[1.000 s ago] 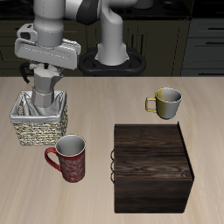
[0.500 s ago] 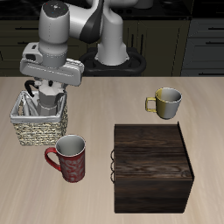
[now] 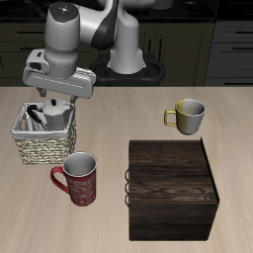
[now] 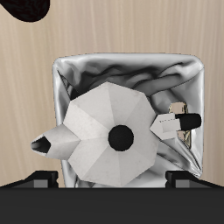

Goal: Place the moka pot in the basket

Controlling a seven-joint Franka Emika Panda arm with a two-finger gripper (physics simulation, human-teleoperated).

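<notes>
The silver moka pot (image 3: 56, 115) sits inside the woven basket (image 3: 42, 150), which stands toward the back of the table; the pot's upper part sticks out above the rim. My gripper (image 3: 59, 98) hovers just above the pot, with its fingers spread apart and holding nothing. In the wrist view I look straight down on the pot's faceted lid and black knob (image 4: 120, 136), resting on the basket's pale cloth lining (image 4: 175, 79). The gripper (image 4: 109, 180) shows as a dark bar across the bottom, with two fingertips set wide apart.
A red patterned mug (image 3: 77, 179) stands just in front of the basket. A large dark wooden box (image 3: 171, 188) fills the front middle. A yellowish metallic mug (image 3: 188, 116) stands behind the box.
My gripper has stayed above the basket and let go of the moka pot. The pot has settled lower in the basket.
</notes>
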